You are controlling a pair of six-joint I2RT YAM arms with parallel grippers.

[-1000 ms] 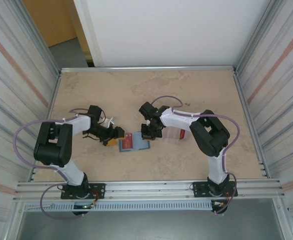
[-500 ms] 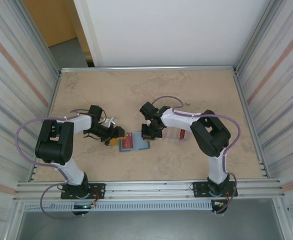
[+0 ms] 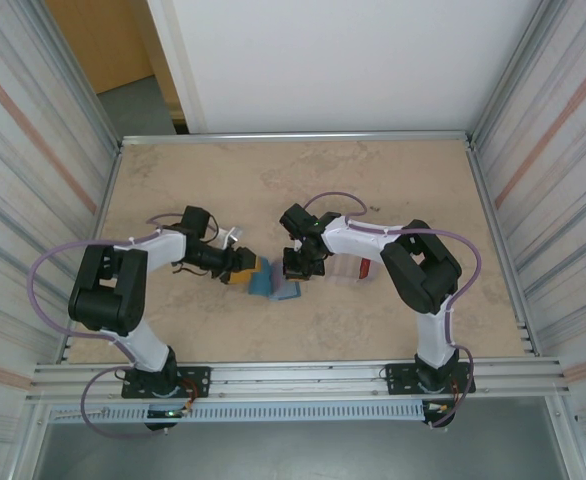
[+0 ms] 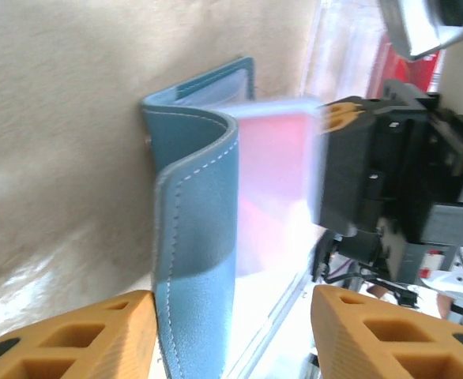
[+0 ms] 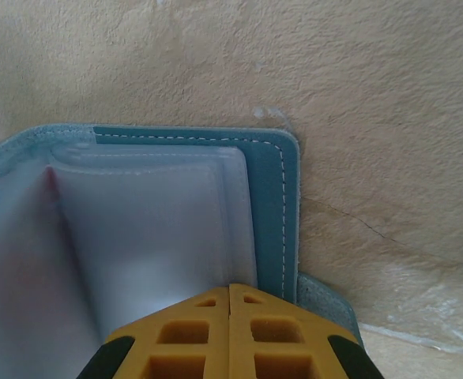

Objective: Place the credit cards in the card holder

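The teal card holder (image 3: pixel 270 284) lies half open between both arms. In the left wrist view its near cover (image 4: pixel 198 237) stands curled up off the table, leaning on one finger of my open left gripper (image 4: pixel 233 312). A red credit card (image 4: pixel 272 154) shows through a clear sleeve behind that cover. My right gripper (image 5: pixel 230 288) is shut, its tips resting on the clear sleeves (image 5: pixel 160 229) beside the holder's stitched far edge (image 5: pixel 275 189). Another red credit card (image 3: pixel 365 268) sits in the clear case to the right.
A clear plastic case (image 3: pixel 348 270) lies on the table just right of the right gripper, under the right arm's forearm. Metal rails (image 3: pixel 293 378) edge the table at the near side, and ribbed walls close in both sides.
My left gripper has moved right and narrowed, lifting the holder's left cover up and over. The red card seen from above earlier is now covered by teal. The right gripper stays put.
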